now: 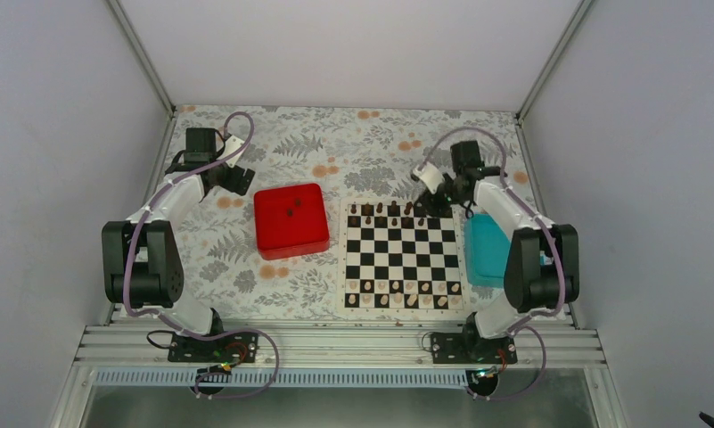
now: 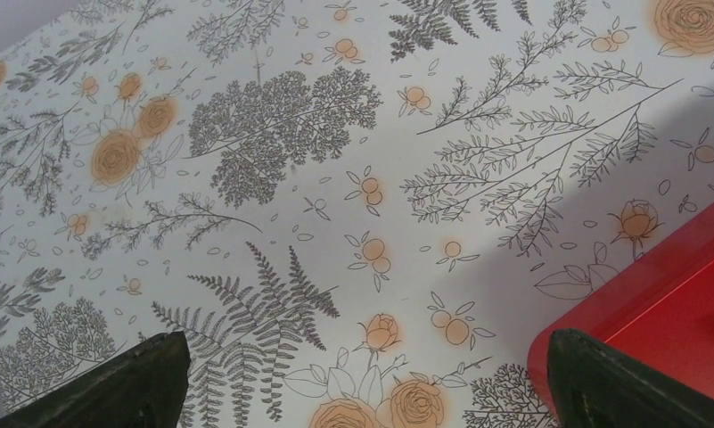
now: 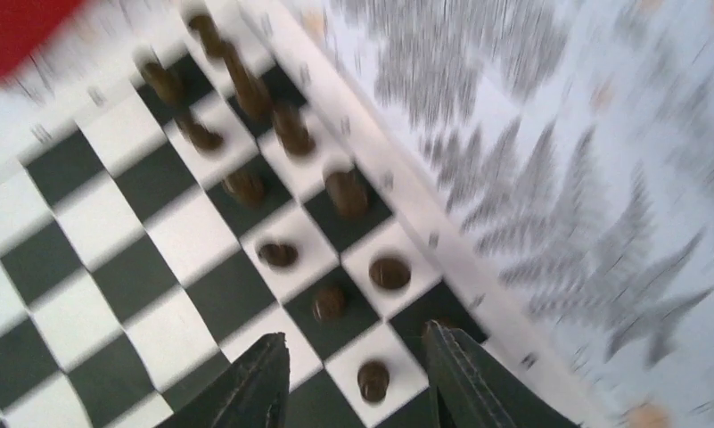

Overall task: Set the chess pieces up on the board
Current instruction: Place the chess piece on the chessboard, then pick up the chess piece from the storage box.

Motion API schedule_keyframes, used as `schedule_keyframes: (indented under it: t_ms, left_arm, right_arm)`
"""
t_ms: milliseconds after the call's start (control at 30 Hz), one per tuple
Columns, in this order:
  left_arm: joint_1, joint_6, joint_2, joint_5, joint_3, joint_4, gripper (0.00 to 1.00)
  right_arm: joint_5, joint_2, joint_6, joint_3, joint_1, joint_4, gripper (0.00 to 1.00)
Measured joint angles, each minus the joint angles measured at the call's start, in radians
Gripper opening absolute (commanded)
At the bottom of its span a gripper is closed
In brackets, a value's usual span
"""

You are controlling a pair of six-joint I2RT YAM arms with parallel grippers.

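Dark chess pieces [image 3: 346, 192] on board [image 3: 86, 232], right gripper [image 3: 355, 332] jaws parted above them, left gripper [image 2: 366, 337] jaws wide over table [image 2: 273, 134] beside red tray [image 2: 674, 285]

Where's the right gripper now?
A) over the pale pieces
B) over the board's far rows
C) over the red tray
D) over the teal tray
B: the right gripper hangs above dark chess pieces standing on the far rows of the board.

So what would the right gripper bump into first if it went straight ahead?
The right gripper would probably meet the dark chess piece just beyond its tips, then the board; blur makes depth unsure.
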Motion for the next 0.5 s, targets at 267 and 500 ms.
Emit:
schedule_keyframes:
  t_ms: [267, 500]
  left_arm:
    - [0.001, 0.003, -0.008, 0.023, -0.01, -0.001, 0.99]
    - [0.001, 0.004, -0.01, 0.034, -0.011, -0.003, 0.99]
  right_arm:
    - [0.019, -0.016, 0.029, 0.38, 0.267, -0.14, 0.62]
    - [0.067, 0.263, 0.047, 0.71, 0.501, -0.184, 0.76]
